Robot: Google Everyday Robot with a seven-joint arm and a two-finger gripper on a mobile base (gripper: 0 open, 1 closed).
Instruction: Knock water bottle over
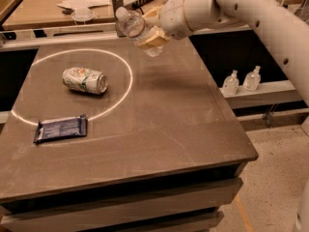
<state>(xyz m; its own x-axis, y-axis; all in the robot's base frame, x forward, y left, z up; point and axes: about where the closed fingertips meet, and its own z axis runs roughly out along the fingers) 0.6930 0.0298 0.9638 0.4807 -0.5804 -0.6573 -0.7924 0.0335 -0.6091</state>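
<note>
The water bottle (132, 25) is clear ribbed plastic with a white cap. It hangs tilted at the back of the brown table (169, 124), cap pointing up and left, base down and right. My gripper (147, 34) is at the far middle of the view, its tan pads (155, 36) shut on the bottle's lower half. The white arm reaches in from the upper right. The bottle's base looks lifted just off the tabletop.
A crushed white-green can (84, 79) lies on its side inside a white circle of light (128, 81). A dark blue packet (61, 128) lies at the front left. Two small pump bottles (241, 80) stand on a ledge to the right. A cluttered desk (43, 8) stands behind.
</note>
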